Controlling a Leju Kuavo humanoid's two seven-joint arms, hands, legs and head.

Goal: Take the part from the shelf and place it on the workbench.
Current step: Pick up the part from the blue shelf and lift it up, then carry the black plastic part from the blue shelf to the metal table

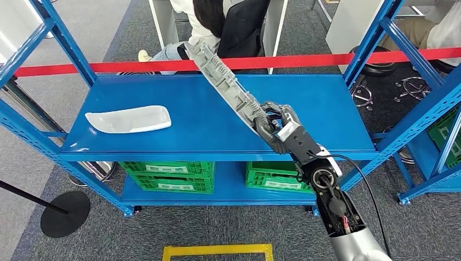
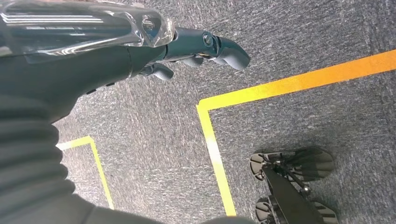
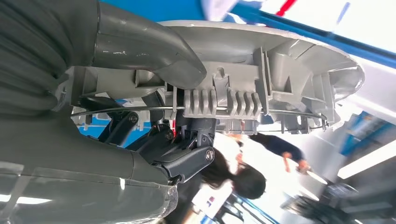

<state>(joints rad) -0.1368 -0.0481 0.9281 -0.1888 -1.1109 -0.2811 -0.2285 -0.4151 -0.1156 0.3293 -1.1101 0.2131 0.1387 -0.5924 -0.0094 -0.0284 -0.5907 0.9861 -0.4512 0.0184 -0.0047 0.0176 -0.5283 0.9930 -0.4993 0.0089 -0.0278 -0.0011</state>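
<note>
On the left of the blue shelf [image 1: 217,117] lies a white curved part [image 1: 129,119], well apart from both hands. Right of it, the right robot hand [image 1: 277,124] grips the lower end of a long grey ribbed part [image 1: 225,76], held tilted above the shelf top. Below, green crates [image 1: 166,175] stand on the lower shelf; their labels are unreadable. The left robot hand [image 2: 196,49] hangs over the carpet, fingers loosely curled and holding nothing.
</note>
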